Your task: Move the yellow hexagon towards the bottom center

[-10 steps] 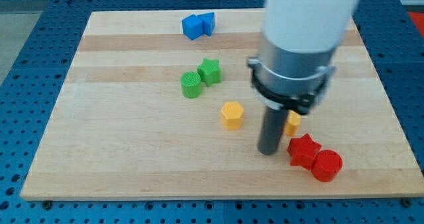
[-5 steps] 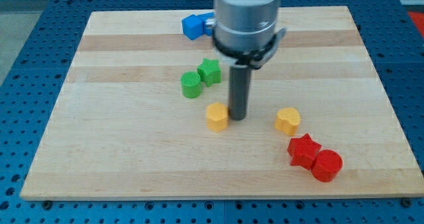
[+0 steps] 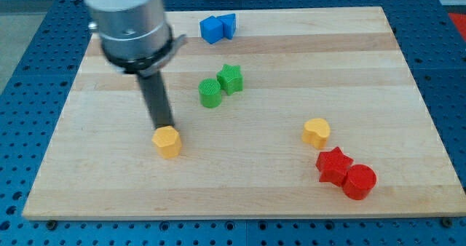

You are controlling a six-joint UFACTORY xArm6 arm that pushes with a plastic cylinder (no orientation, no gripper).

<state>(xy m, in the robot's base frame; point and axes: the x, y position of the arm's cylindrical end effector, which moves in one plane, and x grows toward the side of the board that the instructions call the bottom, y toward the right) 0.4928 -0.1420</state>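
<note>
The yellow hexagon [image 3: 167, 141] lies on the wooden board [image 3: 240, 173], left of centre and fairly low. My tip [image 3: 162, 127] stands right at its upper edge, touching or almost touching it. A second yellow block [image 3: 316, 132], rounded with a notch, lies at the right.
A green cylinder [image 3: 210, 93] and a green star [image 3: 231, 78] sit together above centre. Two blue blocks [image 3: 218, 28] lie at the view's top. A red star [image 3: 333, 165] and a red cylinder [image 3: 358, 181] sit at the lower right.
My tip has swept from the right to the view's left. The yellow hexagon has slid left and a little down with it. The other blocks have not moved.
</note>
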